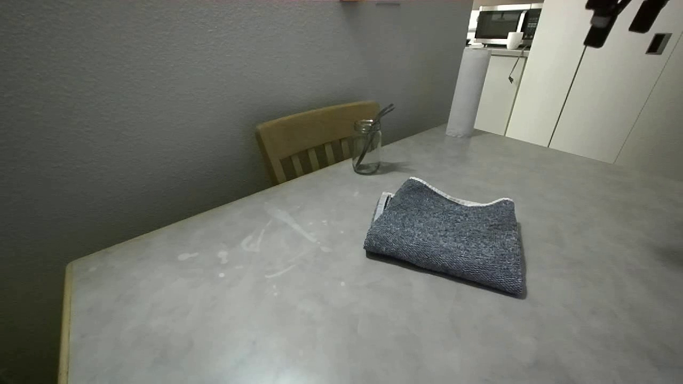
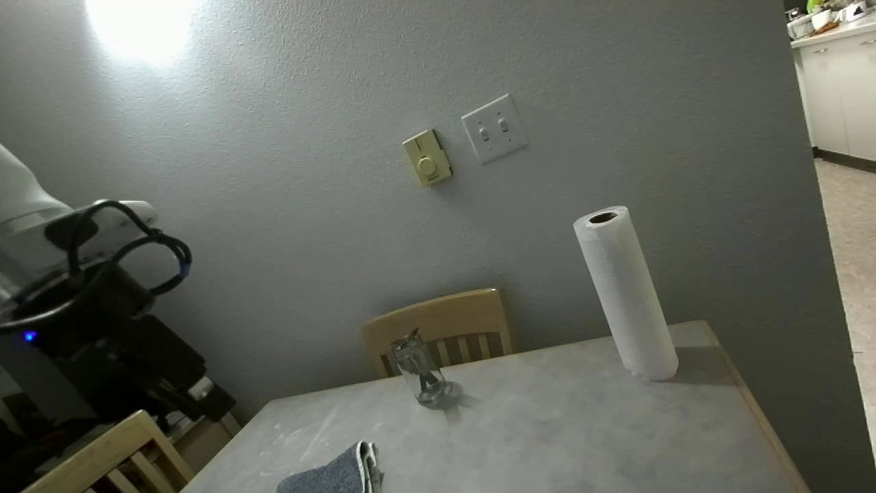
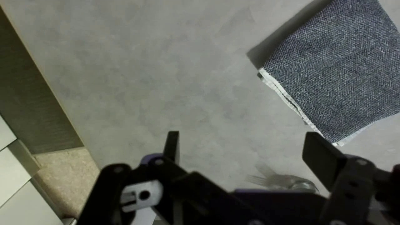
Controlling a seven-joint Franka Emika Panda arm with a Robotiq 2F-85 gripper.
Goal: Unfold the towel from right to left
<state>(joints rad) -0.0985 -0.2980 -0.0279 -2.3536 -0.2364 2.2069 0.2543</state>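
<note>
Folded towel (image 1: 445, 237) on table (image 1: 240, 320), gripper (image 3: 242, 136) up high & empty: prob. pre-grasp.
Fingers (image 3: 323, 153) spread wide, nothing btwn them. Towel sits off to upper right in wrist view, so prob. shift over it b4 dropping down. Its pale trim (image 3: 272, 82) shows as stacked edges there; can't tell total layer count. For a clean pick, I'd go for top layer's trim only, 1 fingertip slid under, 1 over; pinching the whole stack would likely drag everything. Then lift a bit, sweep R to L in a low slow arc, lay flat, let go. Glass jar (image 1: 367, 152) stands near towel, so keep the swing clear of it.
</note>
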